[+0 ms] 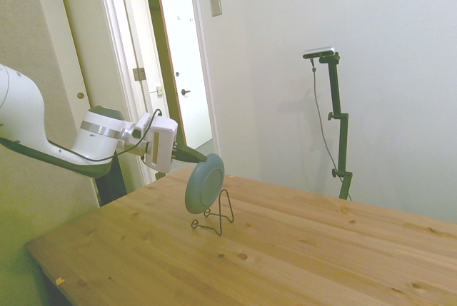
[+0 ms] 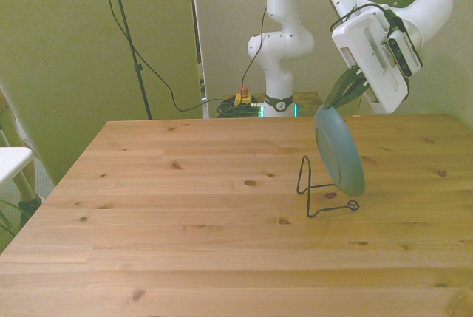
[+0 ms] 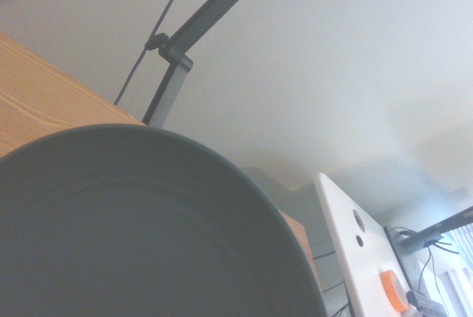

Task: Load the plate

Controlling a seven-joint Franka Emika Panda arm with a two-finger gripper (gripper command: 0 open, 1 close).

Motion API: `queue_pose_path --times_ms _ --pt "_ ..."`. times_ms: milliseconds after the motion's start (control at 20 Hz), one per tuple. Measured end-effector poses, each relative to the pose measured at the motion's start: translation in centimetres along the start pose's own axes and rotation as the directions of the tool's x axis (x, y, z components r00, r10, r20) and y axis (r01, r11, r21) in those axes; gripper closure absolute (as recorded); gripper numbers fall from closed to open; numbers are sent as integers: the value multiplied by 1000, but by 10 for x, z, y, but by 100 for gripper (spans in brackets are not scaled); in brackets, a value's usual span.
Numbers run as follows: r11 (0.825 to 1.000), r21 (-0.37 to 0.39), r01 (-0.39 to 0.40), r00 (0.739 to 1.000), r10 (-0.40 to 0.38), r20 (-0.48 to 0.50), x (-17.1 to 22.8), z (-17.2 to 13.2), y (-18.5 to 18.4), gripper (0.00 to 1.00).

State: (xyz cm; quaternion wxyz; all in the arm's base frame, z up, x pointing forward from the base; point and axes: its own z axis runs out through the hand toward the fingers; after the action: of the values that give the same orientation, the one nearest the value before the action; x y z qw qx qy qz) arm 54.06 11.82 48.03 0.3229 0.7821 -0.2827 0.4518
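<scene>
One plate (image 1: 204,183) matters here, a round teal dish standing nearly on edge over the thin wire stand (image 1: 216,217) on the wooden table (image 1: 300,249). Reading the side view from left to right, the white arm comes in from nine o'clock, then the gripper (image 1: 198,155), then the plate with the stand at its six o'clock. The plate looks stiff, smooth and breakable, light enough for one pinch, and its raised rim is the sensible place to take it. The dark fingers are closed on that rim at about twelve o'clock on the plate, their gap no wider than the rim. I cannot tell whether the plate's lower edge already rests in the stand. In the front view the gripper (image 2: 347,89) sits at the plate's (image 2: 340,153) twelve o'clock.
</scene>
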Motion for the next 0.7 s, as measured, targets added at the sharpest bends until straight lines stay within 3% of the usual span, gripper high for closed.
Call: queue_pose_path --times_ms 700 --pt "998 -35 53 998 -53 -17 -15 25 3 100"
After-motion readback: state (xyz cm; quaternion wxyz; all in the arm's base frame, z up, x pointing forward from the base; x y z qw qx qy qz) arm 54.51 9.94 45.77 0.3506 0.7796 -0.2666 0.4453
